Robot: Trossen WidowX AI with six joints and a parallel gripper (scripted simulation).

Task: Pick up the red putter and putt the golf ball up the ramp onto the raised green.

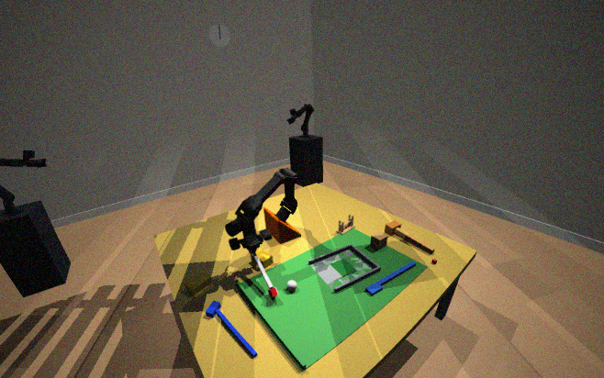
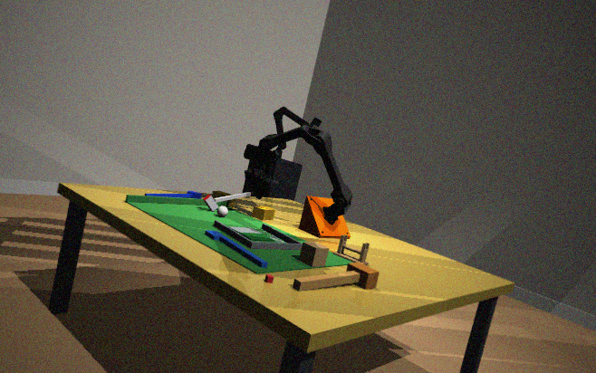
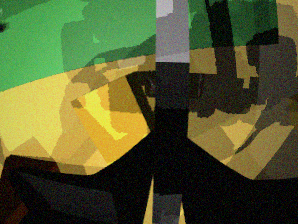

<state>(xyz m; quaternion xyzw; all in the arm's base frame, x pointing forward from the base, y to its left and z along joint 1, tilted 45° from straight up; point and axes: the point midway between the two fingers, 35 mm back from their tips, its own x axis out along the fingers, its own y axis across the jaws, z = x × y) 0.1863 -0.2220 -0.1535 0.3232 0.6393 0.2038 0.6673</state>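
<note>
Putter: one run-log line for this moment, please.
hand: shut on red putter | putter head: low, just beside golf ball | ball: on green mat, short of raised green

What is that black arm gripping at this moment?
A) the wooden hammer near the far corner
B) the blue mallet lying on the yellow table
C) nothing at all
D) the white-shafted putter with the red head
D: the gripper has its jaws shut on the shaft of the red putter, whose red head sits on the green mat right beside the golf ball.
</note>
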